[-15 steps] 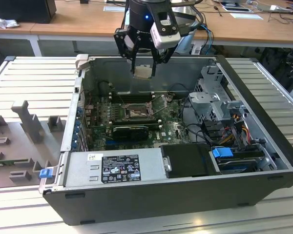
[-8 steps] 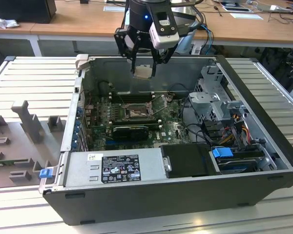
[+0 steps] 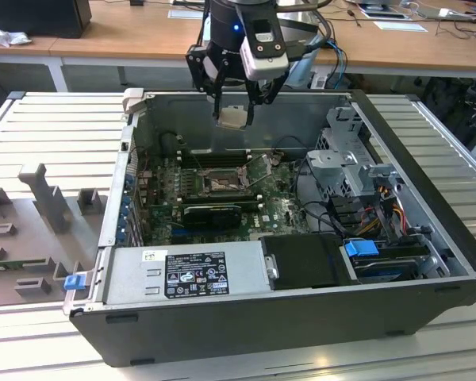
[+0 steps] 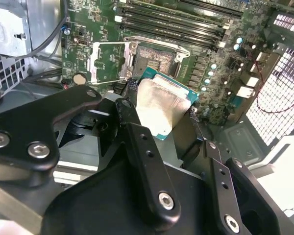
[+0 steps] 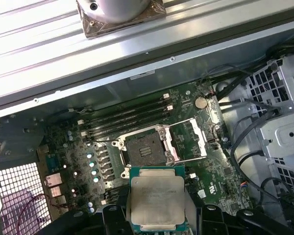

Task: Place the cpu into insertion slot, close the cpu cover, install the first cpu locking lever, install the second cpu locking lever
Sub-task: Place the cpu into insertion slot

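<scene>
The fingers (image 4: 137, 142) clamp the cpu (image 4: 161, 105) between them — above the insertion slot (image 4: 154, 61).

The computer case (image 3: 262, 325) lies on the tabletop (image 3: 55, 119). Inside it, the insertion slot (image 3: 220, 184) sits between the memory slots (image 3: 214, 157) behind and more memory slots (image 3: 213, 213) in front. The cpu cover (image 5: 193, 139) stands open beside the slot. The cpu (image 3: 232, 119), gripped in the tool (image 3: 234, 113), hangs above and clear of the slot.
</scene>
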Motion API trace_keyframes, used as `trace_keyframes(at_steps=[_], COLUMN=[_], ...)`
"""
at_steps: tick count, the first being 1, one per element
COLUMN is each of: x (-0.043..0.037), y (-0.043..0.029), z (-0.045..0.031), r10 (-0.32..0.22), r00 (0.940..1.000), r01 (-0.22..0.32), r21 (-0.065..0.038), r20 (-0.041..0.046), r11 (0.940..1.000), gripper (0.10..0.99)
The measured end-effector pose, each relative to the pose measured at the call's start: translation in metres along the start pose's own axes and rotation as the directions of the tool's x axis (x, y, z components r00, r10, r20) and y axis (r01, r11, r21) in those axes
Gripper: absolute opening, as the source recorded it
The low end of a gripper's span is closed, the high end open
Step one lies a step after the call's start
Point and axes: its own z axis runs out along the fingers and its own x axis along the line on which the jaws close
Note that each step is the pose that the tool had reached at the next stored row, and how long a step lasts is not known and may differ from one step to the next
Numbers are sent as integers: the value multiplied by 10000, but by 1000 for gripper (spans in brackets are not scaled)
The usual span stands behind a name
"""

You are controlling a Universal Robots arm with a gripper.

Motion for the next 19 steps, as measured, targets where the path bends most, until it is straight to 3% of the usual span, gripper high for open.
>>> trace_keyframes(at_steps=[8,19], x=[-1,-1], y=[-5,-5], z=[56,62], r10=[254,451], r00=[9997,9990], r01=[-254,-451], r21=[-5,-10], r20=[22,39], r11=[9997,9990], gripper=[529,529])
